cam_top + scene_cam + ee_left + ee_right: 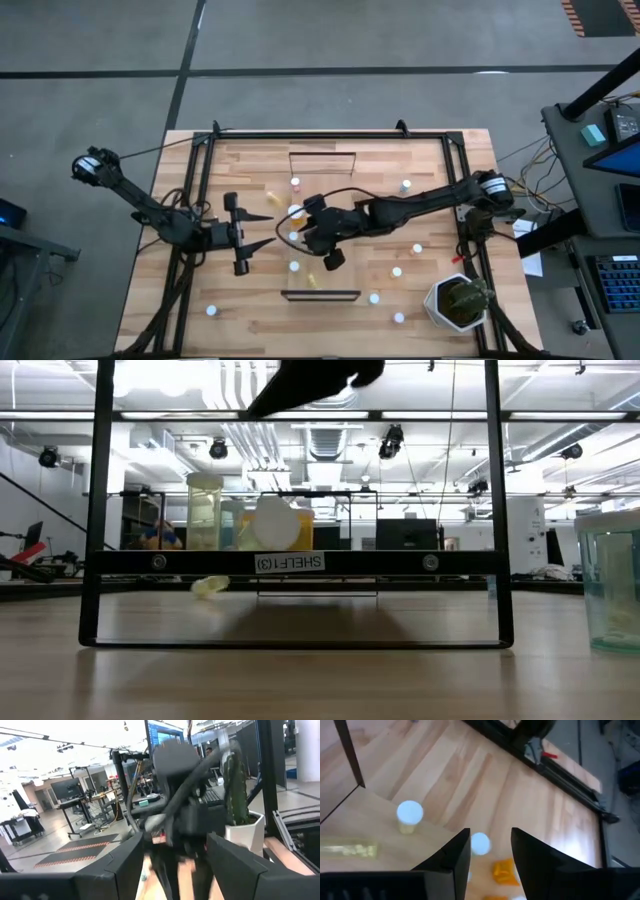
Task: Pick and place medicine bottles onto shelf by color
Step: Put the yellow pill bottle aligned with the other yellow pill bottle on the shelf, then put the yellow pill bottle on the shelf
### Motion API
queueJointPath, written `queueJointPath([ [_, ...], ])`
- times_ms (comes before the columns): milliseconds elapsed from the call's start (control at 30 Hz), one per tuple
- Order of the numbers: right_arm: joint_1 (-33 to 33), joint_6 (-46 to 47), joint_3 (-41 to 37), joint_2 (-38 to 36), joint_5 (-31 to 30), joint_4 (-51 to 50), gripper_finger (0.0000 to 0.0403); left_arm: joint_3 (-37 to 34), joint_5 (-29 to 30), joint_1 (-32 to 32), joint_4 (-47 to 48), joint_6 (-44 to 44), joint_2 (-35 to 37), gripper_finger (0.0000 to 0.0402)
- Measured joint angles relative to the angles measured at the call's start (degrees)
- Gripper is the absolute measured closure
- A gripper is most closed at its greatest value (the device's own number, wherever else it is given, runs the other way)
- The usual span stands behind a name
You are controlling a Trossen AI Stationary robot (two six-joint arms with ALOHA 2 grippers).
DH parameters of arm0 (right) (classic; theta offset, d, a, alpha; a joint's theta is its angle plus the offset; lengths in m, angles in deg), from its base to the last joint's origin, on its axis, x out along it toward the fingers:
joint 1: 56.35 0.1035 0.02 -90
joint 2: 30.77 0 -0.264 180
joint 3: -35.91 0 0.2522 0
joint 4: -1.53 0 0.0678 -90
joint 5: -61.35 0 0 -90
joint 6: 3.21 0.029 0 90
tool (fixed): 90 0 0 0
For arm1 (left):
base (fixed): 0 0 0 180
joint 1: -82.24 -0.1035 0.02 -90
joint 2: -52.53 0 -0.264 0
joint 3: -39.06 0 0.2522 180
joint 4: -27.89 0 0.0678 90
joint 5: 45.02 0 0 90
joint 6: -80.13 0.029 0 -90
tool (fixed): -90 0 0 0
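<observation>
- The right arm reaches from the right edge of the worktop (250, 310) across to its middle, elbow bent and forearm stretched out low, ending in the right tool (312, 232) over the shelf (322, 200).
- In the right wrist view the right tool (490, 851) points down at the wood; its two dark fingers (452, 857) stand apart with a gap between them, and nothing is gripped.
- Just beyond that gap stands a white-capped bottle (480, 843), with an orange bottle (503, 871) beside it; whether the fingers touch either I cannot tell.
- Another white-capped bottle (410, 814) stands off to one side, and a pale yellowish bottle (351, 850) lies on its side near it.
- The left arm comes from the left edge of the worktop, folded at the elbow, its left tool (252, 236) held left of the shelf and pointing at the right arm.
- The left tool's fingers (115, 870) are spread wide and released, holding nothing; the right arm's wrist fills the gap in the left wrist view.
- The medicine bottles (397, 271) are scattered: several on the shelf around the right tool, others on the bare worktop to the right and along the front edge.
- A potted plant (460, 300) sits at the front right corner.
- From the low view, a tall clear bottle (204, 510) and a white-capped one (274, 523) stand behind a dark rail labelled "SHELF (3)" (290, 563).
</observation>
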Motion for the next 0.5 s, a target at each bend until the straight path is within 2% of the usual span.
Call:
queueJointPath([
  [233, -0.7, 1.8, 0.0, -4.9, -1.0, -4.1, 0.0274, -0.4, 0.5, 0.0, 3.3, -4.1, 0.3, 0.0202],
  [500, -3.4, 10.0, -0.1, -10.3, -1.0, -13.6, 0.028, -0.4, 3.0, -0.3, 12.9, -12.4, 0.7, 0.0203],
])
